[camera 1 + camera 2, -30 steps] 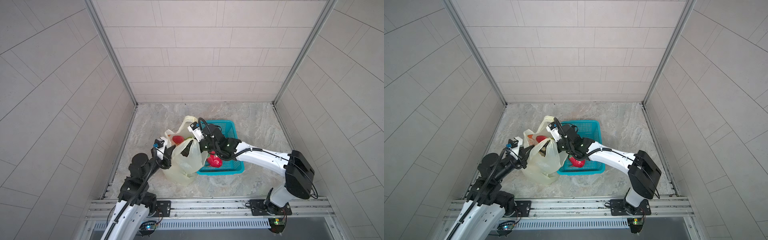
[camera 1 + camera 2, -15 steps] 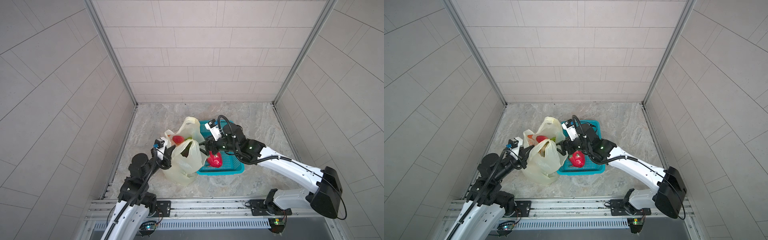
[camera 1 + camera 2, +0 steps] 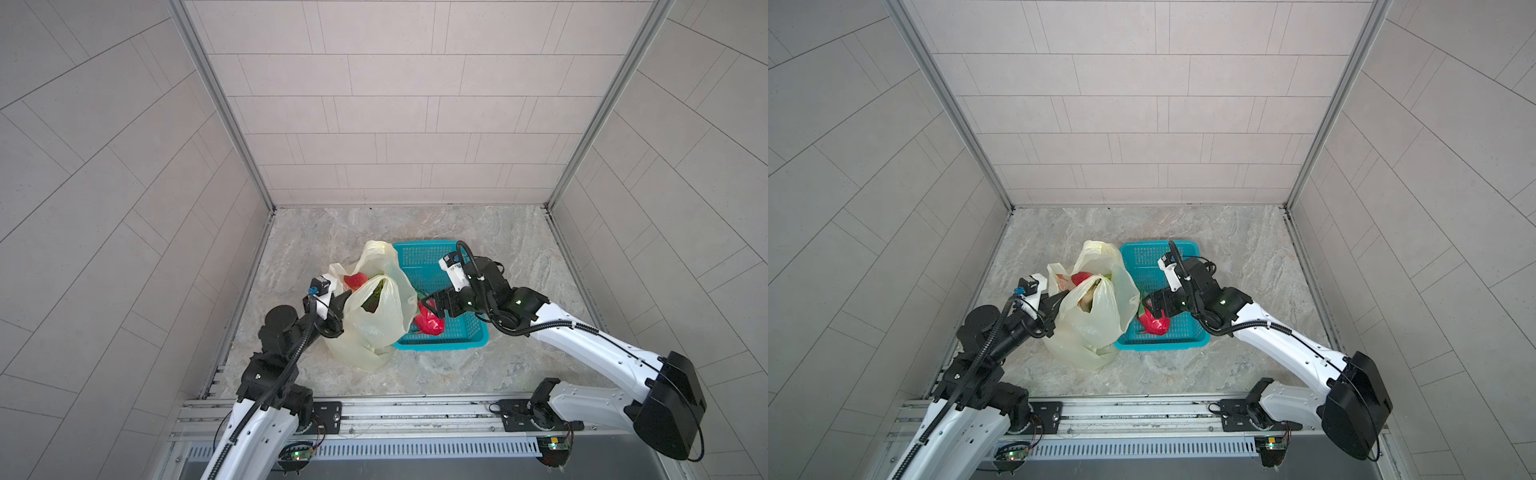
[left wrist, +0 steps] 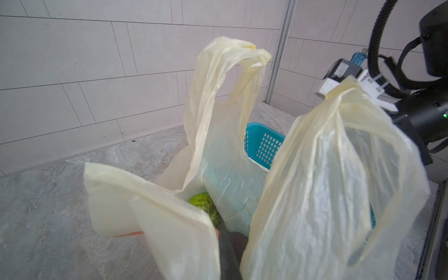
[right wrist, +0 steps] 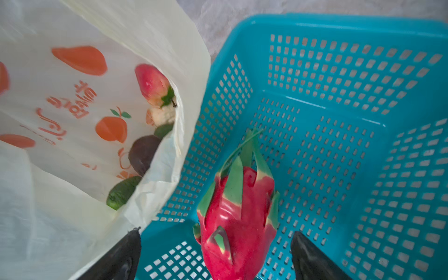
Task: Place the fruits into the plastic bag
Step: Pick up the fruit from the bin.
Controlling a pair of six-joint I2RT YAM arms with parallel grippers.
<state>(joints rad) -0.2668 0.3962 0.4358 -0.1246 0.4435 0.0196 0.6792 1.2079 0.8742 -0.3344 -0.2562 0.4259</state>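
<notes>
- The plastic bag (image 3: pixel 374 324) stands on the worktop (image 3: pixel 478 232) with its mouth open, touching the side of the teal basket (image 3: pixel 419 257).
- In the right wrist view, a red-pink fruit (image 5: pixel 152 82), a blackish oval (image 5: pixel 144 155) and a dark green oval (image 5: pixel 123 191) lie inside the bag. The left wrist view also shows a bumpy light green ball (image 4: pixel 203 201) in it.
- The basket holds one dragon fruit (image 5: pixel 237 230), which lies on the basket floor just beside the bag's wall.
- The dragon fruit's long axis runs straight out from the right pincer (image 5: pixel 217 234), and its green scale tips point away from the pincer.
- The right pincer is spread wide. Its fingers straddle the fruit's near end with a gap on each side, and it grips nothing.
- The left pincer (image 3: pixel 338 305) is clamped on the bag's rim on the side away from the basket, holding the mouth open.
</notes>
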